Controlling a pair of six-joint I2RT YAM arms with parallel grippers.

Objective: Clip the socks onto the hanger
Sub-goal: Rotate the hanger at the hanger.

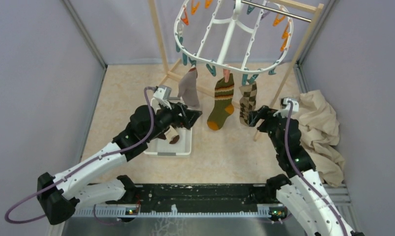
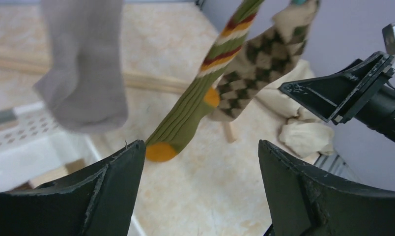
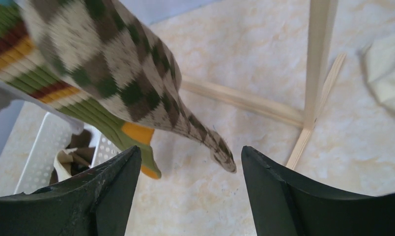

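My jaws are both wide, empty. The socks (image 3: 68, 160) in the basket (image 1: 168, 153) at eight o'clock look soft, light; I'd pinch a cuff.

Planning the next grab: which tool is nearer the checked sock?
Right. The right tool sits beside the checked sock's lower end; the left tool is beyond the striped sock, by the grey sock.

Looks like a robotics lab cell: plain grey partition walls (image 1: 38, 73) and metal framing (image 1: 84, 34) box in a bench (image 1: 220, 157) carrying two bolted arms (image 1: 97, 162).
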